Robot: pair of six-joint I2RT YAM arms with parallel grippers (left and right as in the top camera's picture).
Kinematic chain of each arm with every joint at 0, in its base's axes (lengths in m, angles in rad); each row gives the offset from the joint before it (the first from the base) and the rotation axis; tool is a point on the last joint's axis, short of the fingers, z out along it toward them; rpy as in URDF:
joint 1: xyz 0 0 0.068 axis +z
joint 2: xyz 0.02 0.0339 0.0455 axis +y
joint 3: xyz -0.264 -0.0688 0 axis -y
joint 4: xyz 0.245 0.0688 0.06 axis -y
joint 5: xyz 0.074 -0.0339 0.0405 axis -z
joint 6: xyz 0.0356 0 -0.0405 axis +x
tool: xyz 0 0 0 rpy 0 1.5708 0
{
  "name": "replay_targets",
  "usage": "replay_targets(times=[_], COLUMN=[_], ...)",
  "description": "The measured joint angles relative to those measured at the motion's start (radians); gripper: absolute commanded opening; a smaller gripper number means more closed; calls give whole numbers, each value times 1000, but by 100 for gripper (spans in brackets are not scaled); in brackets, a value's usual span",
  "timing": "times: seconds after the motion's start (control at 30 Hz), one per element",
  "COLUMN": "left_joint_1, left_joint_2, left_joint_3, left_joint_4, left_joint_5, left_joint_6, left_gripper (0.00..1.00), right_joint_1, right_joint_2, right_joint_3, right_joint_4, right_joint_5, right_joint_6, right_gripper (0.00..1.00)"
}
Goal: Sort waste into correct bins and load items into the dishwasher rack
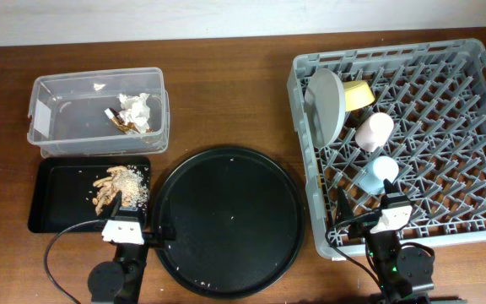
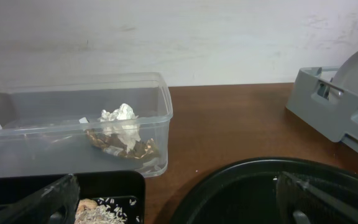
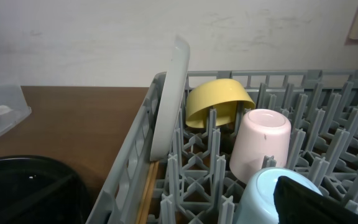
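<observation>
**SORTING AND LOADING: WORK JUDGED AT OR NEAR COMPLETION; CHOPSTICKS UNCONFIRMED**

At the far left of the surface (image 1: 226, 93), the clear tub (image 1: 49, 127) is found to hold a crumpled white napkin (image 1: 138, 108) with a brown-and-white wrapper (image 1: 120, 125) lying against it. A further white scrap is seen near the tub's far wall. Just in front of the tub, the black tray (image 1: 53, 207) carries the tan food scraps (image 1: 116, 187), gathered in its right half with pale crumbs around them.

The left claw (image 2: 180, 200) is held low over the near edge, between the black tray and the round serving tray (image 1: 226, 219). Its fingers are spread wide and nothing is gripped between them. Only a few pale specks are noted on the serving tray.

To the right, the dishwasher rack (image 1: 479, 127) is loaded along its left side. The plate (image 1: 326, 103) stands on edge between the pegs by the left wall, and the yellow bowl (image 1: 359, 95) is tipped on its side just to the right of it. The pink cup (image 1: 375, 131) and the blue cup (image 1: 380, 173) are set mouth down, one before the other. The right claw (image 1: 371, 211) hangs at the rack's near left corner, close to the blue cup. It appears released and nothing is carried in it.

The chopsticks cannot be identified with certainty. A thin tan strip (image 3: 149, 190) is seen low against the rack's inner left wall and may be them.

The step in hand is judged to be a final check. The next move calls for confirmation of that strip. No other loose waste or ware is observed on the surface, so withdrawal of both arms would then be in order.
</observation>
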Motion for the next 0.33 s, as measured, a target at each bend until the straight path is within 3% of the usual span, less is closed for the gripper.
replay_targets(times=[0.33], left_joint_1=[0], left_joint_2=[0], left_joint_3=[0], left_joint_4=[0], left_joint_5=[0], left_joint_6=[0], left_gripper=[99], right_joint_1=[0], right_joint_2=[0], right_joint_3=[0], right_joint_4=[0], right_joint_5=[0], right_joint_6=[0], right_gripper=[99])
